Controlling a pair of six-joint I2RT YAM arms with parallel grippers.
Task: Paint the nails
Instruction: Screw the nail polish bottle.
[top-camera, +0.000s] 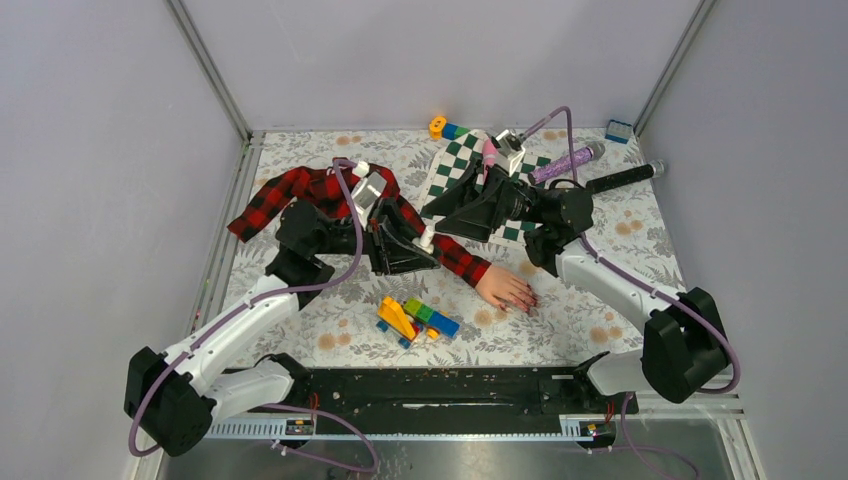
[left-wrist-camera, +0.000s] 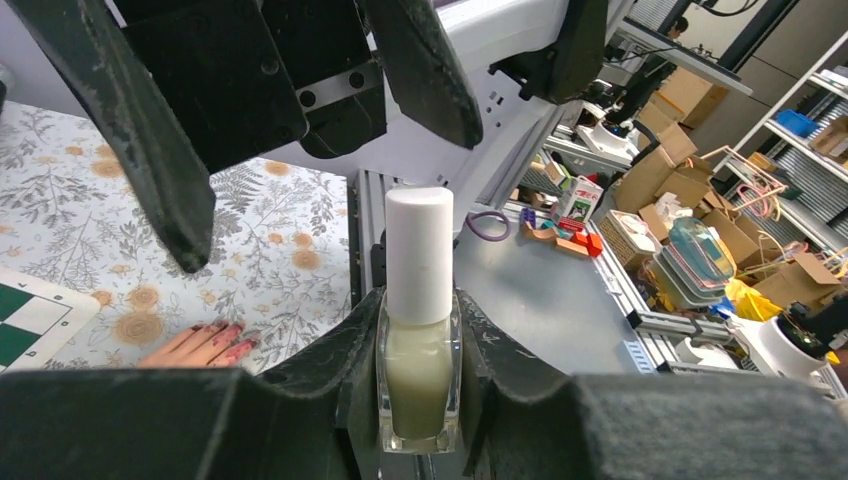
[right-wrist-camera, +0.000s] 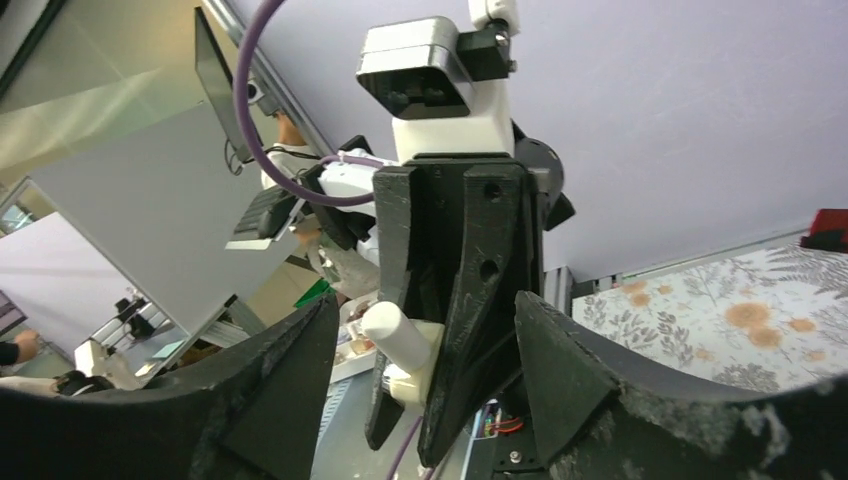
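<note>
Overhead, I saw the left claw (top-camera: 422, 246) reaching across the plaid sleeve (top-camera: 300, 190) with a small pale bottle (top-camera: 427, 238) clenched between its fingers, and the right claw (top-camera: 442, 218) pointing in from the opposite side, just above it. The mannequin hand (top-camera: 507, 288) lay on the floral tabletop (top-camera: 340, 325) to the right of the bottle, apart from both claws. From that height I could pick out its nails. The left wrist camera gave a closer look: the nails (left-wrist-camera: 228, 338) showed dark red and glossy at the fingertips, low on the left of its frame, beyond the bottle. That view also showed the bottle upright, gripped at its glass body on both sides. Its white cap (left-wrist-camera: 418, 250) stood below the right claw's two fingers, which were spread wide and, as far as I could tell, not touching it. The right wrist camera showed neither hand nor nails, only its own released fingers framing the left claw and the cap. Toy bricks (top-camera: 415, 318) lay near the hand, and a checkered mat (top-camera: 460, 160) lay farther back.
</note>
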